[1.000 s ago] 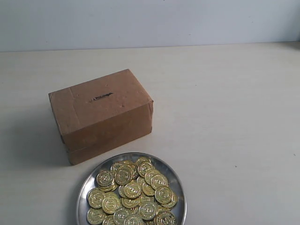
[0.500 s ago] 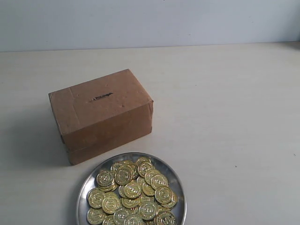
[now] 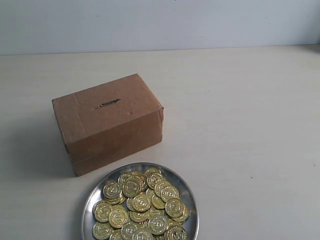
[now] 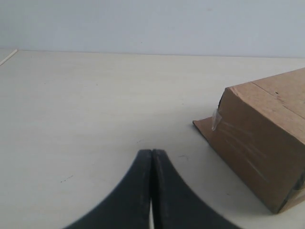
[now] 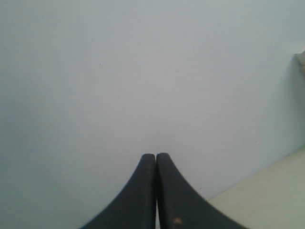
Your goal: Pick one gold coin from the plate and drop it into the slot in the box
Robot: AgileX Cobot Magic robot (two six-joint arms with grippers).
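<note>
The brown cardboard box (image 3: 107,121) stands left of centre on the table, its dark slot (image 3: 108,104) on the top face. In front of it the silver plate (image 3: 95,195) holds a heap of gold coins (image 3: 141,207). Neither arm shows in the exterior view. My left gripper (image 4: 151,151) is shut with nothing between its black fingers; it hangs low over bare table, with one end of the box (image 4: 259,143) off to its side. My right gripper (image 5: 156,154) is also shut and empty, and faces the pale wall (image 5: 143,71).
The pale table (image 3: 240,125) stretches wide to the right of the box and plate. A pale wall (image 3: 160,22) closes off the far edge. A strip of table (image 5: 267,191) shows in a corner of the right wrist view.
</note>
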